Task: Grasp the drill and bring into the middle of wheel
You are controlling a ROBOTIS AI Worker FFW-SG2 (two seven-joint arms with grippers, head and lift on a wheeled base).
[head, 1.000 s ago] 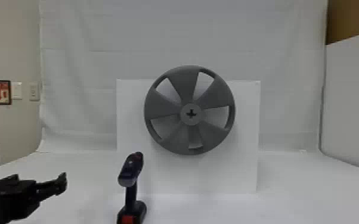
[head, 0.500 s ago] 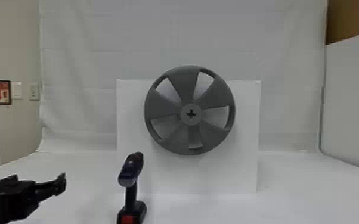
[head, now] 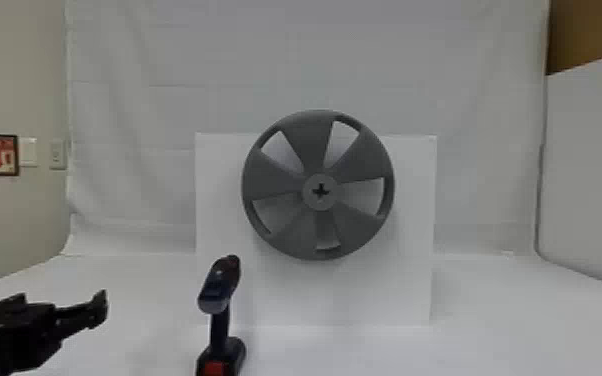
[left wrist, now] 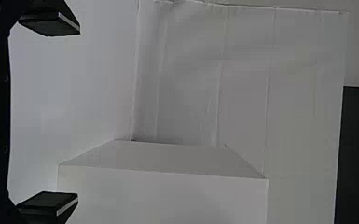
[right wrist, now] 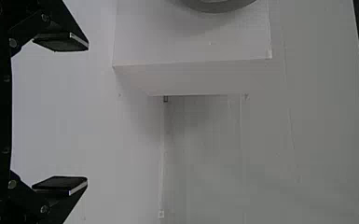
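At the left edge of the head view is my left gripper point(head: 97, 310), to the left of the drill and apart from it. The drill point(head: 220, 325) stands upright on the table, its dark body on top and a red patch on its base. Behind it and to the right, the grey wheel point(head: 290, 235) is mounted on a white box, with a cross-shaped hole in its hub point(head: 321, 192). In the left wrist view my left gripper point(left wrist: 58, 114) is open and holds nothing. My right gripper point(right wrist: 70, 114) is also open and bare in the right wrist view, where the wheel's rim point(right wrist: 214, 6) shows at the top.
The white box point(head: 410, 295) stands on the white table point(head: 495, 330), its side facing the left wrist camera point(left wrist: 163, 158). White sheeting point(head: 165, 60) hangs behind. A white panel point(head: 590, 175) borders the right side.
My left gripper has drawn very slightly to the left in the head view. The drill and the wheel have stayed in place.
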